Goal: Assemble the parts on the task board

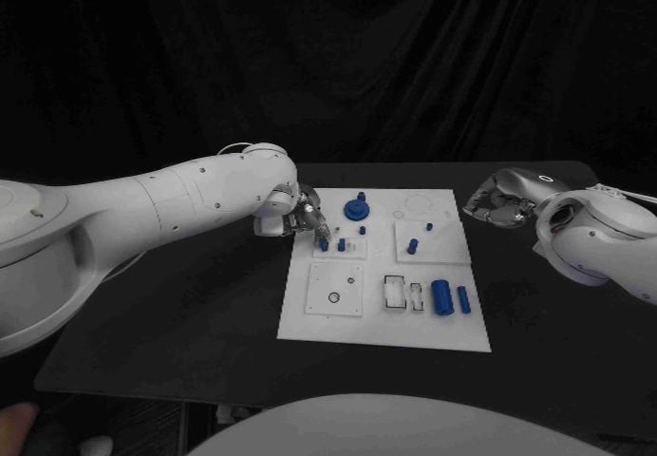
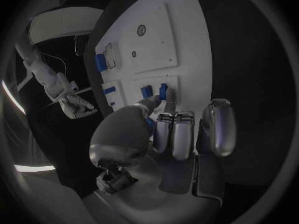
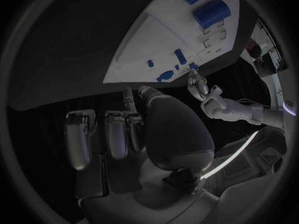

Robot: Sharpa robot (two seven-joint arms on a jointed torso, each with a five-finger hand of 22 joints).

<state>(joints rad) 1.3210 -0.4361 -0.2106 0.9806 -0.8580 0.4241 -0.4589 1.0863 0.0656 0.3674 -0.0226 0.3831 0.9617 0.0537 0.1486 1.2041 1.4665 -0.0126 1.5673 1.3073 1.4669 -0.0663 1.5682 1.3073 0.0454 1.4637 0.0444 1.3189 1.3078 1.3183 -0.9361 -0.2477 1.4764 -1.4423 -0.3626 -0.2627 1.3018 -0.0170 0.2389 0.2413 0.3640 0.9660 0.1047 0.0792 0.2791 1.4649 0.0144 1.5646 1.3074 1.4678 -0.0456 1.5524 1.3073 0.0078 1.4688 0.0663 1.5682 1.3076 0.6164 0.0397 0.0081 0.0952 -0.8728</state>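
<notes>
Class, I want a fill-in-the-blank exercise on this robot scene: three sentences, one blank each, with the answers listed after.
1. The task board is a plate of the colour ____.
2. The hand whose fingers reach the small blue pegs at the board's edge is the robot's ____ hand.
3. The right hand hovers over the ____ table, off the board, and holds nothing.

Missing words: white; left; black

Left hand (image 2: pixel 163 129), fingertips at blue pegs (image 2: pixel 154 91), task board (image 2: pixel 163 40)
</notes>
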